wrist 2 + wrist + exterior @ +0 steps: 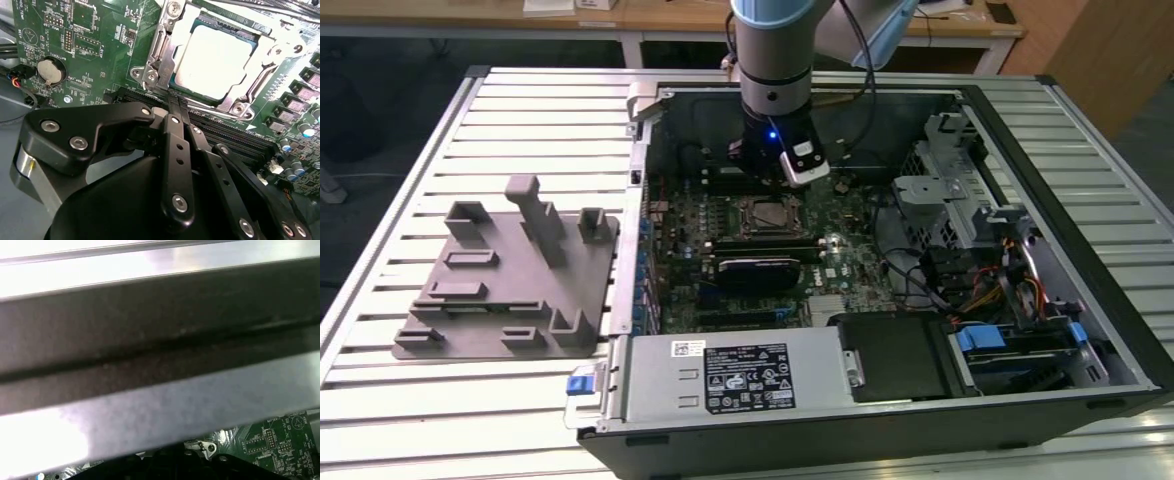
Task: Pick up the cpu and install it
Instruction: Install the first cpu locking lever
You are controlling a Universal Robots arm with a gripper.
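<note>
The cpu (212, 62) is a silvery-white square lying flat inside the metal-framed motherboard socket (155, 60). In the second wrist view my gripper (175, 102) hangs just beside the socket's near edge. Its two thin black fingers are pressed together and hold nothing. In the exterior view the arm reaches down into the open computer case (1014, 130), with the gripper (770, 188) right above the socket (767, 213) in the middle of the green board.
A grey fixture (507, 290) with upright blocks lies on the slatted table at the exterior view's left. Inside the case are a power supply (734, 375), a drive cage (947, 200) and cable bundles (987, 290). Memory slots (235, 140) run beside the socket. A dark case wall (160, 340) shows close up.
</note>
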